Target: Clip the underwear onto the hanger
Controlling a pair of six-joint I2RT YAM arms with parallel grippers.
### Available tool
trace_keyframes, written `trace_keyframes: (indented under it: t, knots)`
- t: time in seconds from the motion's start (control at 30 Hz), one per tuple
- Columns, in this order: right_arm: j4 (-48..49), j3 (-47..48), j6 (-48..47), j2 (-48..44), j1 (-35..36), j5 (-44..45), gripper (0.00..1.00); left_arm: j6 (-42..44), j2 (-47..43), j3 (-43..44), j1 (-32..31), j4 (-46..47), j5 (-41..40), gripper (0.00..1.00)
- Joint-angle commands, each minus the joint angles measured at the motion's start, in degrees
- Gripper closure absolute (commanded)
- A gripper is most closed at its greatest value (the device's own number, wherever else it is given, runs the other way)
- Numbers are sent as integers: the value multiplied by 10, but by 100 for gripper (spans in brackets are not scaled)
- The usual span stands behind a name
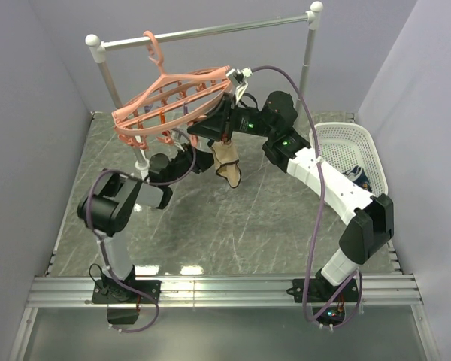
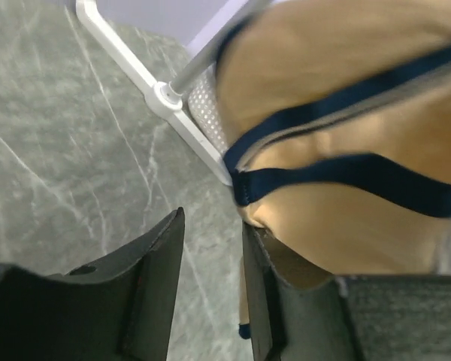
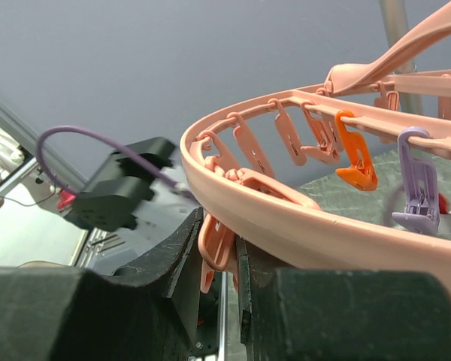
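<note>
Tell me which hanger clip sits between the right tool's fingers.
The salmon-pink plastic clip at the near rim of the round plastic hanger; the orange clip and lilac clip hang farther off.

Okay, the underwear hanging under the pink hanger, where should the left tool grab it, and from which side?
Grip the navy trim band on the underwear, coming in sideways from the left tool's own side. The fabric hangs limp below the hanger, so the stitched band is probably the firmest part. In the left wrist view the open jaws sit right beside it.
</note>
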Motion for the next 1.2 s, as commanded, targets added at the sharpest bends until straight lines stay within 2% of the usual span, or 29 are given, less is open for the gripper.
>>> trace_keyframes:
  t: [0.0,0.1,0.4,0.63,0.83,1.1,1.17]
  knots:
    - [25,39,8,2,0,-11,100,166,-95,-15,-4,-5,26,57]
    - [32,40,11,7,0,-15,100,181,-111,-26,2,26,50,55]
    - [29,43,9,11,0,-16,100,242,-119,-30,-39,120,33,51]
    - [42,40,17,16,0,-15,100,332,-140,-91,-74,184,62,49]
    - [42,42,17,16,0,-16,100,333,-108,-46,-86,191,57,42]
    - [29,39,1,9,0,-16,100,332,-80,3,-86,215,58,38]
    - [28,40,1,10,0,-16,100,321,-82,-1,-86,212,69,31]
